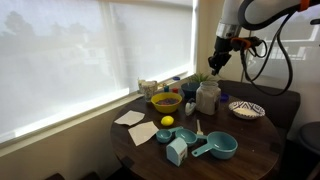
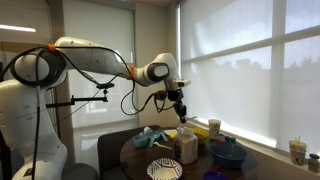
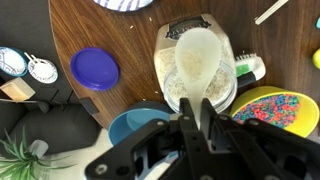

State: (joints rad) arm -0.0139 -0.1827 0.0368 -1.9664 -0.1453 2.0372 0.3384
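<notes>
Directly below gripper (image 3: 197, 125), jar (image 3: 168, 85) w/ white grains; jaws clamped on white spoon (image 3: 197, 55), above jar mouth

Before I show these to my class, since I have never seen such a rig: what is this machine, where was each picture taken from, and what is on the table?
It is a single robot arm, steered by a person. Two pictures come from cameras standing in the room. The third comes from a camera on the arm's wrist, looking down past the tool. The tool is a two-fingered clamp. It appears closed on the handle of a white spoon, held above an open jar of pale grain. The round wooden table by the window also carries a yellow bowl of colourful pieces, a lemon, teal measuring cups, a patterned plate and a blue lid.
</notes>
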